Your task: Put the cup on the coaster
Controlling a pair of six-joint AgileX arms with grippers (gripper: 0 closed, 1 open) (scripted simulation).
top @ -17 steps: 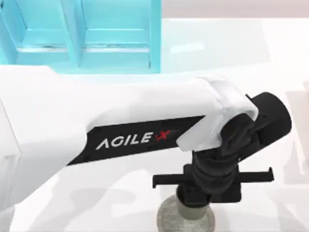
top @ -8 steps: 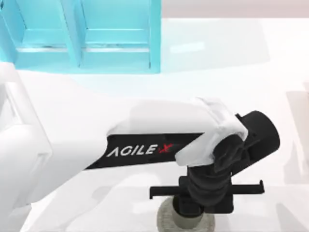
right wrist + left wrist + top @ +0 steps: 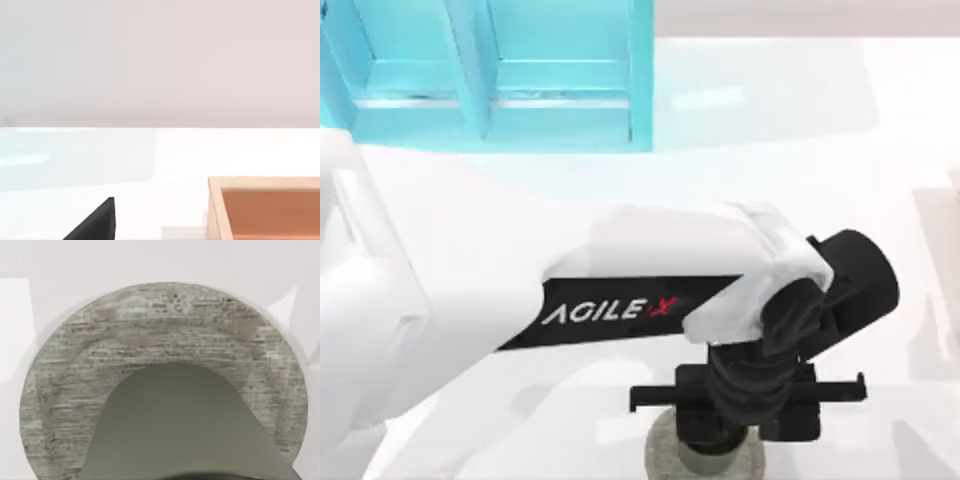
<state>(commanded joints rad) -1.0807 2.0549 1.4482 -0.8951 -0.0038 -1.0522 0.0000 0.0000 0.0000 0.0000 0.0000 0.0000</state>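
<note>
- Two arms are sharing this table, and we are working with our left arm alone; its left gripper [image 3: 720, 440] is hanging at the near edge of the top view, directly above the flat round speckled grey stone-like coaster [image 3: 665, 455].
- We are seeing the small plain olive-grey cylindrical cup [image 3: 182, 425] over the middle of that coaster [image 3: 150, 330] in the left wrist view, with grey disc showing all round its far side.
- We cannot tell whether the claw is pinching the cup or has let go; its fingers are hidden.
- To do this step well, we are judging that the cup should settle flat and centred before we spread the fingers, then we lift straight up so nothing drags it.
- Compared with a second ago, our left arm is lying further toward the left of the table and the gripper is sitting slightly lower in the top view; since half a second ago it has hardly shifted.
- Our right arm is parked; its wrist view is facing an orange-brown open box [image 3: 265, 207].
</note>
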